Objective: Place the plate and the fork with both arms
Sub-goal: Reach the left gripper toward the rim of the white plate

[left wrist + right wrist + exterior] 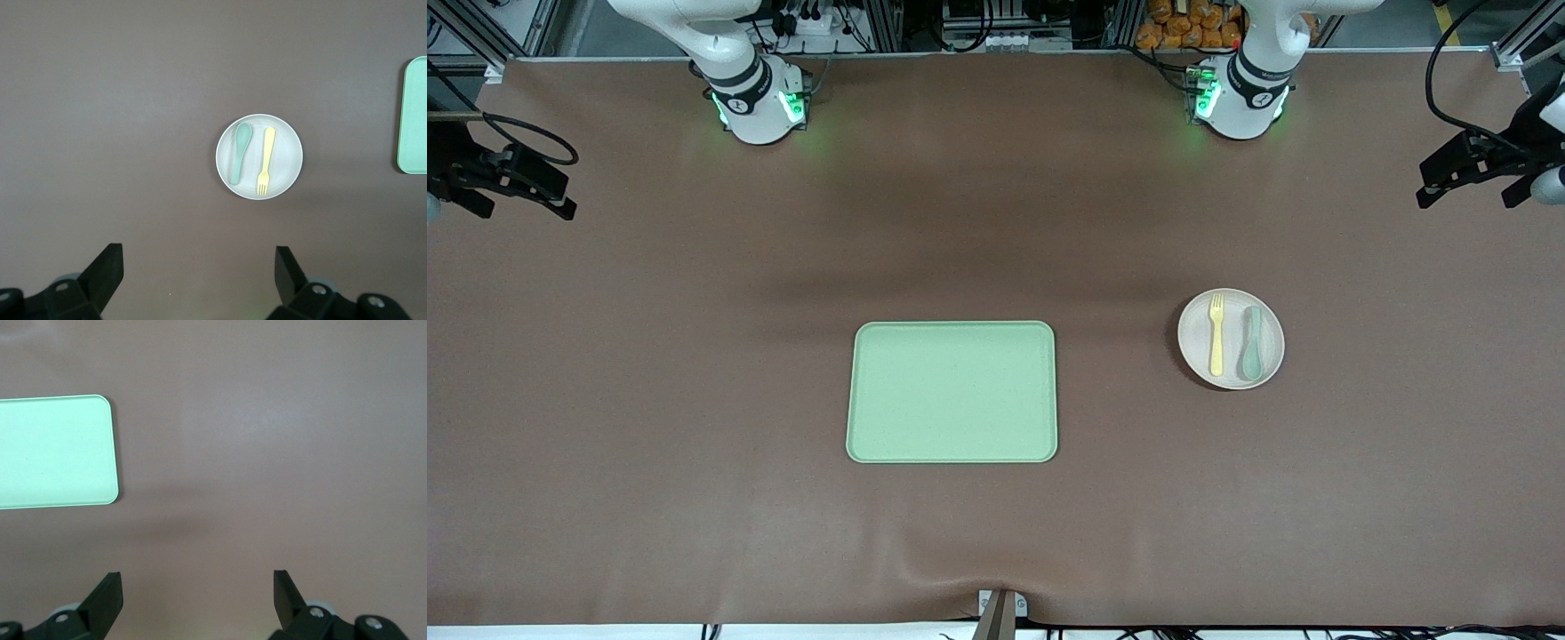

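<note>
The round beige plate lies on the brown table toward the left arm's end. The pale-yellow fork lies on it, beside a grey-green spoon. In the left wrist view, the plate, fork and spoon show well below my left gripper, which is open, empty and high over the table. My right gripper is open and empty, high over bare table beside the tray. Both grippers show in the front view, as do the arm bases.
A rectangular light-green tray lies at the table's middle, empty, and also shows in the right wrist view and the left wrist view. My black grippers hang over both ends of the table.
</note>
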You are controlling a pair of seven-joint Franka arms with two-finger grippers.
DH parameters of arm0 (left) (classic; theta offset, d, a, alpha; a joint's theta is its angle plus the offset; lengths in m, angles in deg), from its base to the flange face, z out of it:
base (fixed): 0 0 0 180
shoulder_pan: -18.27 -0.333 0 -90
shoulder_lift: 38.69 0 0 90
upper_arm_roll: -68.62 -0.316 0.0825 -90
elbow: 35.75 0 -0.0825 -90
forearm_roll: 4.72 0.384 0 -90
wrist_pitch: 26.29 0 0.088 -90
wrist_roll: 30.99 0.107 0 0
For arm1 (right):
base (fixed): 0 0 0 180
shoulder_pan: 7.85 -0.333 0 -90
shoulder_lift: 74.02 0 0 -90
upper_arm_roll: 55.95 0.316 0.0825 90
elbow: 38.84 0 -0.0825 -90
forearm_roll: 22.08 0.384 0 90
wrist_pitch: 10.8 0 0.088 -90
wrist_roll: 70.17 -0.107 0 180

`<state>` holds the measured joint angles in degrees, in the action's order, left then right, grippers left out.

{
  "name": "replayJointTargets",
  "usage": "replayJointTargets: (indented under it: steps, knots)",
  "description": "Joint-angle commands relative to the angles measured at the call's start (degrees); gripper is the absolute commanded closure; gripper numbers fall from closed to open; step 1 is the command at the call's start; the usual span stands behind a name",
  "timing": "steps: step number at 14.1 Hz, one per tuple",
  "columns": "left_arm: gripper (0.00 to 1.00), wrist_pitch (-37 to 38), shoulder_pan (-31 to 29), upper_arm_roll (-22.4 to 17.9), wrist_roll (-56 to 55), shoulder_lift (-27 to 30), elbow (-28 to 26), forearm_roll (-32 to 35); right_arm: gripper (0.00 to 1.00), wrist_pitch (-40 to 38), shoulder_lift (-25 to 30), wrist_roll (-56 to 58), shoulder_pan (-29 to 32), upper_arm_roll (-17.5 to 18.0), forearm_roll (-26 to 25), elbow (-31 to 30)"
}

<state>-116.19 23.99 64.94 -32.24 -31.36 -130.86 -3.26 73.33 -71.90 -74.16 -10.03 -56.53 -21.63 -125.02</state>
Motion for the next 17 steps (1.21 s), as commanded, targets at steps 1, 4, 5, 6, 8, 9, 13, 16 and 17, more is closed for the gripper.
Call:
replayJointTargets:
  steps: [1,4,5,6,8,9,13,16,17]
  knots:
    - [0.00,0.7,-0.4,-0.1,0.4,-0.6,1.1,0.8,0.00,-0.5,-0.5,0.4,0.1,-0.1,-0.1,0.8]
    - [0.00,0.2,-2.3,0.0,0.6,-4.3,2.7,0.5,0.00,-0.5,-0.5,0.4,0.1,-0.1,-0.1,0.8]
    - [0.00,0.1,-2.1,0.1,0.4,-6.7,4.5,0.7,0.00,-0.5,-0.5,0.4,0.1,-0.1,-0.1,0.8]
    - [0.00,-0.2,-2.2,0.1,0.3,-9.4,5.5,0.3,0.00,-0.5,-0.5,0.4,0.1,-0.1,-0.1,0.8]
    - [0.00,-4.8,-4.1,0.1,0.4,-13.8,4.9,-2.2,0.00,-0.4,-0.5,0.4,0.1,-0.1,-0.1,0.8]
    - [0.00,-7.6,-5.3,0.1,0.4,-16.3,4.2,-4.3,0.00,-0.5,-0.5,0.4,0.1,-0.1,-0.1,0.8]
    - [0.00,-15.6,-5.4,0.2,0.4,-25.1,3.0,-6.7,0.00,-0.5,-0.5,0.3,0.0,-0.1,-0.1,0.8]
    - [0.00,-27.0,-5.4,0.5,0.3,-26.3,-5.0,-6.8,0.00,-0.5,-0.5,0.4,0.1,-0.1,-0.1,0.8]
    - [0.00,-30.1,-5.6,0.6,0.4,-26.4,-7.8,-6.8,0.00,-0.5,-0.5,0.3,0.1,-0.1,-0.1,0.8]
